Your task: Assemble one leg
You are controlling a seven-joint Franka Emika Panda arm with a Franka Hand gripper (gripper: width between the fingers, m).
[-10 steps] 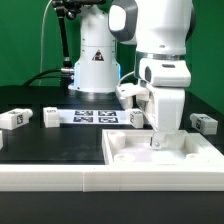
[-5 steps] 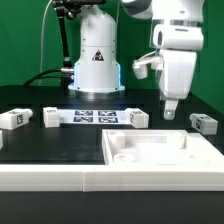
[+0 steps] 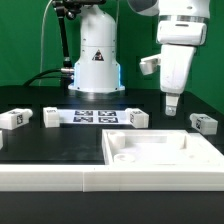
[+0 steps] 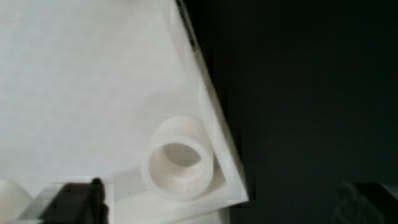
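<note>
Several small white legs with tag markers lie on the black table: two at the exterior view's left (image 3: pixel 12 118) (image 3: pixel 52 117), one near the middle (image 3: pixel 137 117), one at the right (image 3: pixel 203 122). The wide white tray panel (image 3: pixel 165 150) lies in front. My gripper (image 3: pixel 172 104) hangs high above the tray's far right part, open and empty. In the wrist view the fingers (image 4: pixel 71 200) stand wide apart with nothing between them, above the tray's corner (image 4: pixel 107 90) and its round socket (image 4: pixel 178 153).
The marker board (image 3: pixel 95 116) lies flat between the legs, in front of the robot's base (image 3: pixel 95 60). A white ledge (image 3: pixel 60 180) runs along the front of the table.
The gripper has risen from just over the tray's surface and moved a little to the exterior view's right. It holds nothing. The legs and the tray have not moved.
</note>
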